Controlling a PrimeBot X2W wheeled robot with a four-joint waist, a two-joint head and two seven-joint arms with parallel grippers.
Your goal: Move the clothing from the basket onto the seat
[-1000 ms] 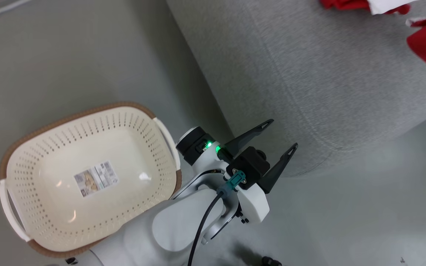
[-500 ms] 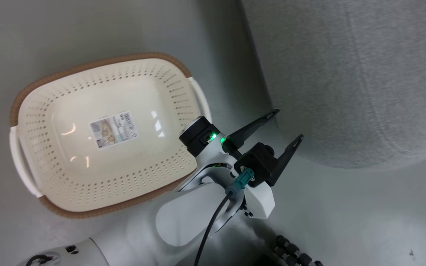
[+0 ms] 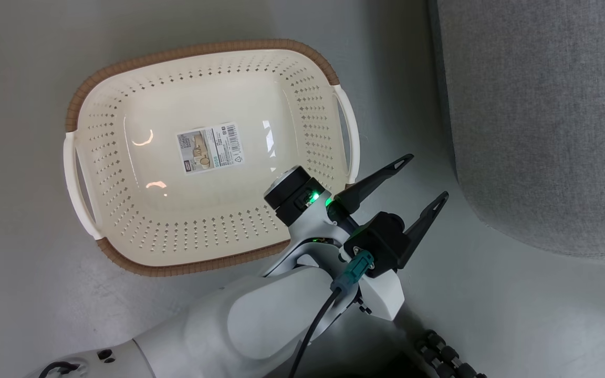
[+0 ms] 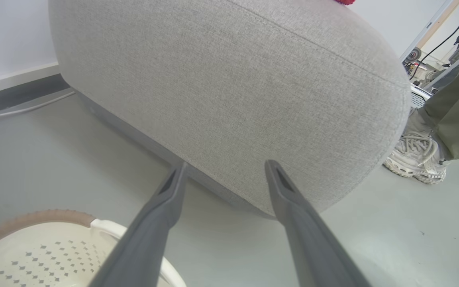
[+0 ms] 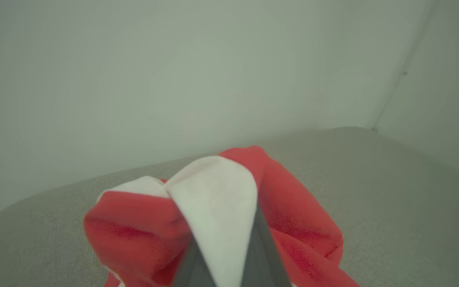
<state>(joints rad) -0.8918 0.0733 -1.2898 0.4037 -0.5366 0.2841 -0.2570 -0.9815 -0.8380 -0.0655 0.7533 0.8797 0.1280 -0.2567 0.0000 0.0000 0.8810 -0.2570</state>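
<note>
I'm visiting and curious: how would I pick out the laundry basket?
Find the big grey seat. On the floor beside its rounded corner, by the robot's open left end effector, sits the basket. It is the cream oval tub with dotted holes, a brown rim, white handles and a paper label inside.

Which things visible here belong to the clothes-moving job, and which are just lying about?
Job: empty basket; seat; clothing, clamped in the shut right gripper; open left gripper.
Lying about: label inside the basket; a person's shoe and trouser leg beside the seat; cable on the floor.
</note>
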